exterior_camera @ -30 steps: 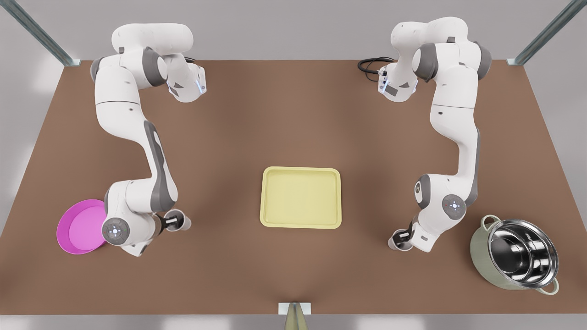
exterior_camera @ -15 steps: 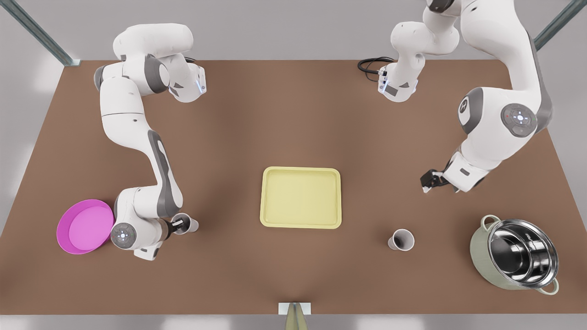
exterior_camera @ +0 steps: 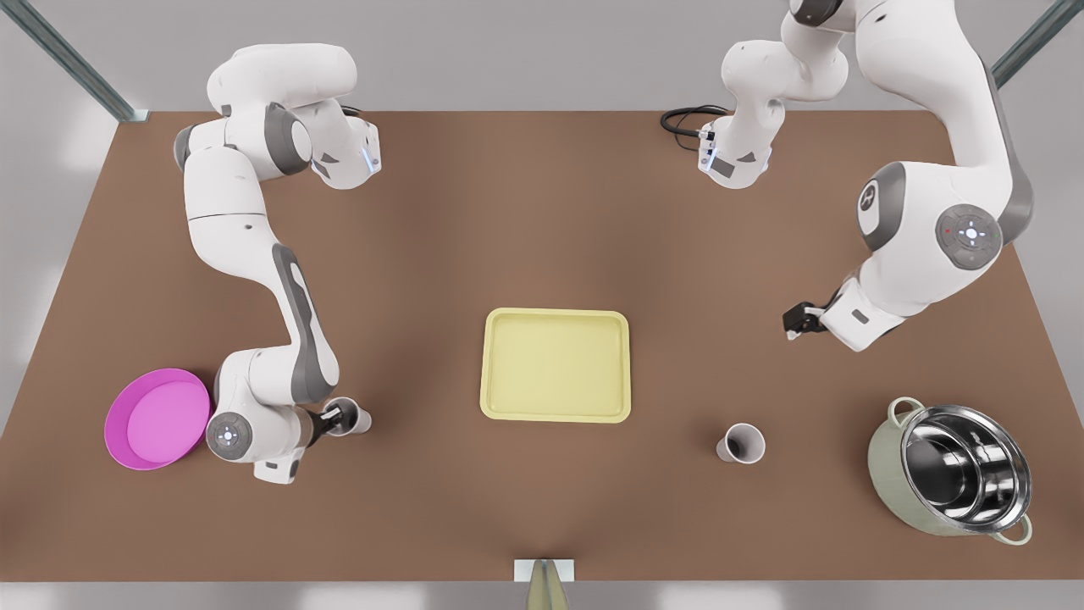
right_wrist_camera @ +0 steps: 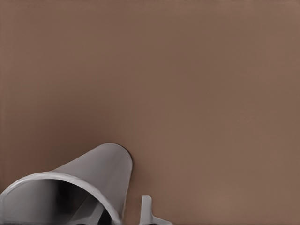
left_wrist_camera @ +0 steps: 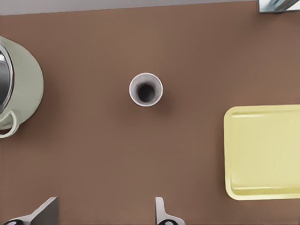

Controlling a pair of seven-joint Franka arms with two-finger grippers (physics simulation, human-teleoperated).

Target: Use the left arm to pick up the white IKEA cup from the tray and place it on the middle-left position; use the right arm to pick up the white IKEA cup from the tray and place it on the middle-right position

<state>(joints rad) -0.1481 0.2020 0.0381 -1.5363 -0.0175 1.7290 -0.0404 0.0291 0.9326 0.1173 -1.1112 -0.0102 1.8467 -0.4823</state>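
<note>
One white cup (exterior_camera: 743, 443) (left_wrist_camera: 146, 89) stands upright on the brown table, to the front view's right of the pale yellow tray (exterior_camera: 555, 314) (left_wrist_camera: 262, 154), which holds nothing. My left gripper (exterior_camera: 796, 322) (left_wrist_camera: 105, 212) hangs well above and behind that cup, open, its fingertips (left_wrist_camera: 160, 208) wide apart. A second white cup (exterior_camera: 358, 419) (right_wrist_camera: 89, 187) is low over the table on the tray's other side. My right gripper (exterior_camera: 337, 418) (right_wrist_camera: 123, 212) is partly open around its wall, with one finger (right_wrist_camera: 147, 208) outside the cup.
A round magenta dish (exterior_camera: 157, 418) lies just beside the right arm's wrist. A steel pot in a pale green shell (exterior_camera: 957, 466) (left_wrist_camera: 23, 89) stands at the front view's far right. A black cable (exterior_camera: 682, 119) lies at the table's back edge.
The left gripper let go of its cup, lifted high and drew back toward the table's rear. The right gripper carried its cup a little toward the tray.
</note>
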